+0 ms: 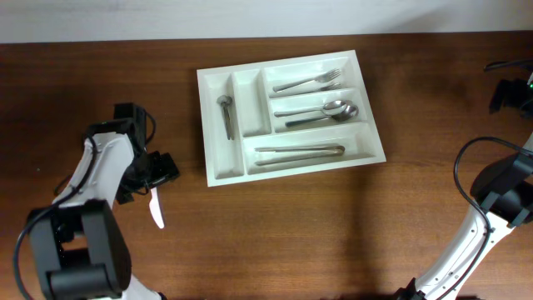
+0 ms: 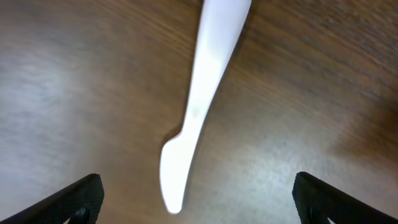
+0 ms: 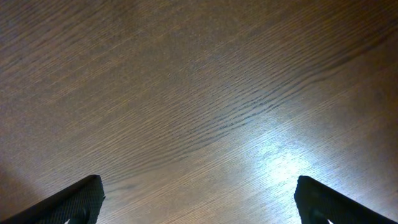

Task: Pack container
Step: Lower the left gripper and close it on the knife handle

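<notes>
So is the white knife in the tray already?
No, the white knife lies on the table, well to the left of the tray.

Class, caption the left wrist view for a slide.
Left gripper, jaws open, above a white plastic knife lying on the wooden table.

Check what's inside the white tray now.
In the container: forks top slot, spoons middle, a long metal piece bottom, one utensil in the leftmost upright slot; the other looks empty. Overlapping pieces hide exact counts.
</notes>
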Robot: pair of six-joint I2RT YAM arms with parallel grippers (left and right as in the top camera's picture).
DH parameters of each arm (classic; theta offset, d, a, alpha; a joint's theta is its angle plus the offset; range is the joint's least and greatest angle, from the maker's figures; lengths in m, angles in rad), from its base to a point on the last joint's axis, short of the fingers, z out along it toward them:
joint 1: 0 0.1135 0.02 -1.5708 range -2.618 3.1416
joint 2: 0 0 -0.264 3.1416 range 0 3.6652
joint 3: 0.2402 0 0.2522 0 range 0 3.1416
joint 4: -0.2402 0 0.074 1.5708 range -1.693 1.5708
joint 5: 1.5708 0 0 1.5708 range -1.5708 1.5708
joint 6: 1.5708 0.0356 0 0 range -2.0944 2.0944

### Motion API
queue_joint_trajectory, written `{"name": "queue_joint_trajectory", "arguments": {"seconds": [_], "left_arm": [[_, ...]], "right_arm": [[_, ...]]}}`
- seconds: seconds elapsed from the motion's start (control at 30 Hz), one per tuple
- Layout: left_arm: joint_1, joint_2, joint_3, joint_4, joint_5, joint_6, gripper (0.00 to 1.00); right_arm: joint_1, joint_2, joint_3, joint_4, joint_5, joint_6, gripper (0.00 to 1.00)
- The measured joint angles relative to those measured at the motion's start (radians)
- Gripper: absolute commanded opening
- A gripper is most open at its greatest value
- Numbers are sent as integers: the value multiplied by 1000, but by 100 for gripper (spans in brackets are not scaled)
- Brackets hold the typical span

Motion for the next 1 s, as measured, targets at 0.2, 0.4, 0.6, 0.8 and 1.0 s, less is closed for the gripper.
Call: {"name": "queue_joint_trajectory", "arguments": {"seconds": [0.2,0.4,0.6,0.8,1.0], "left_arm": [[0,17,0,23,11,-2,99],[0,17,0,29,18,46,99],[0,17,0,41,11,124,99],[0,17,-37,78,2,150,99],[0,18,-56,87,2,153,99]], "right_arm": [[0,0,0,0,0,0,99],[0,0,0,0,0,0,99],[0,0,0,0,0,0,99],[0,0,0,0,0,0,99],[0,0,0,0,0,0,99]]}}
